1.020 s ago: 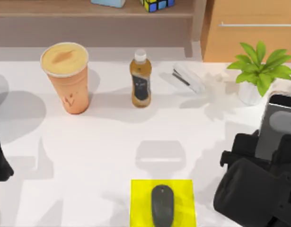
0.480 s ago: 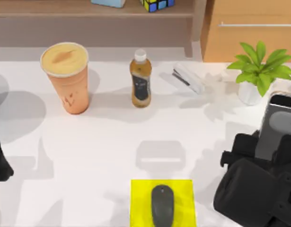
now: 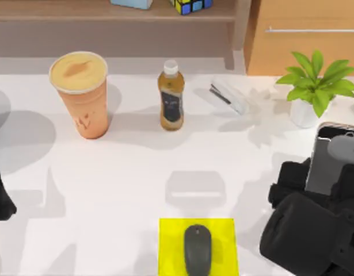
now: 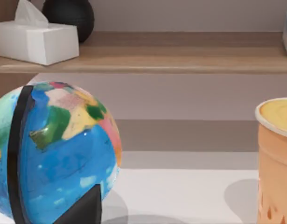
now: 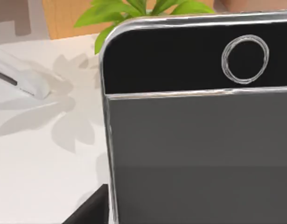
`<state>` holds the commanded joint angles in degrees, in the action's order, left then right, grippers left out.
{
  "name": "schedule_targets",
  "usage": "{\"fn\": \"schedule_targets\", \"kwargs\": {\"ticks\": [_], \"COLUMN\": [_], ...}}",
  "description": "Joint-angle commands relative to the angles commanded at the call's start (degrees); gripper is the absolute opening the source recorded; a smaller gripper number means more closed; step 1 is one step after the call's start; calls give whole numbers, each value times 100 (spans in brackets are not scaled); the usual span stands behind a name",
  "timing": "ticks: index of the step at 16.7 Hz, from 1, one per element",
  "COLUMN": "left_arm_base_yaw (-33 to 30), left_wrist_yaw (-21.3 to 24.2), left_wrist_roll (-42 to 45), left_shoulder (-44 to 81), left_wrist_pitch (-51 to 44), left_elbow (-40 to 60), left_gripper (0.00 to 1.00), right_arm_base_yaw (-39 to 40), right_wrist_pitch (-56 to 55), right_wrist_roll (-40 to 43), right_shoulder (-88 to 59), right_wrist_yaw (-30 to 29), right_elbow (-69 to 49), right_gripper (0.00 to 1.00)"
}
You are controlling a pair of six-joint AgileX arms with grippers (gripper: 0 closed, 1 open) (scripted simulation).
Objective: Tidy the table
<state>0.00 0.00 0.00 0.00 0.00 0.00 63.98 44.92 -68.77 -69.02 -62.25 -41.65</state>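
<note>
Right jaws (image 3: 332, 172) have released phone (image 3: 329, 158).

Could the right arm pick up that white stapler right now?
Probably not yet: the right gripper is still around a phone it has just released. The table between it and the stapler lies bare, so the path itself looks free.

Bulky matte-black right arm (image 3: 315, 230)
</note>
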Motion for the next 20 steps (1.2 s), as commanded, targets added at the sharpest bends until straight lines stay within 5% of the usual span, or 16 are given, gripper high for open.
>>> {"fn": "schedule_targets", "kwargs": {"ticks": [7,20], "left_arm_base_yaw": [0,0], "left_wrist_yaw": [0,0], "left_wrist_roll": [0,0], "left_shoulder": [0,0], "left_wrist_pitch": [0,0], "left_elbow": [0,0], "left_gripper": [100,100], "right_arm_base_yaw": [17,666], "right_wrist_pitch": [40,1338], "right_wrist_roll": [-67,-1700], "right_shoulder": [48,363], "right_wrist_yaw": [-9,-174], "right_elbow": [-12,-278], "right_gripper": [100,100]}}
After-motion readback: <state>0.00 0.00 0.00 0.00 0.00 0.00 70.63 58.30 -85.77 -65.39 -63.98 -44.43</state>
